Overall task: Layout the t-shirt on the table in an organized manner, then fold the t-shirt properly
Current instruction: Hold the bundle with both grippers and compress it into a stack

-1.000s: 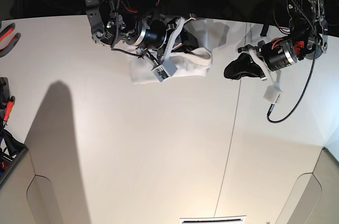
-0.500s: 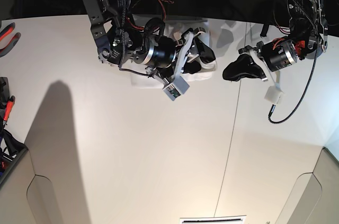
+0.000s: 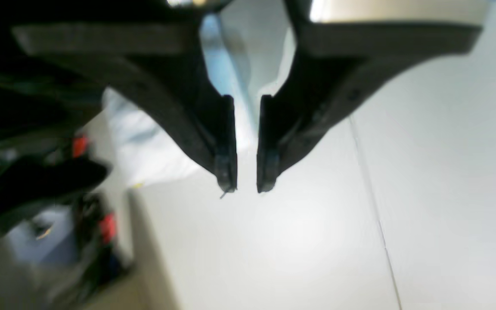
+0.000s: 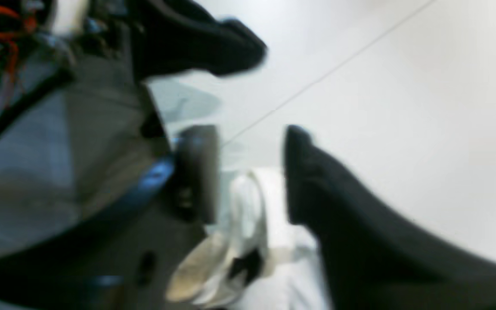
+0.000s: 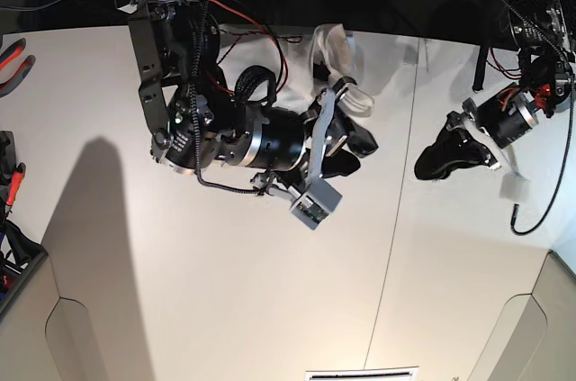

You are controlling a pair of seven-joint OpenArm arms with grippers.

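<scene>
Bunched t-shirt lying on the table at the far edge

At left in the base view, white cloth of the t-shirt (image 5: 333, 48) lies on the table beyond the parted, empty jaws of the right gripper (image 5: 346, 142). At right, the left gripper (image 5: 441, 158) is held slightly open, empty.

Bright even light on the table (image 5: 270, 291), broad soft shadow at 9 o'clock, both wrist views motion-blurred, base view bowed at edges
</scene>
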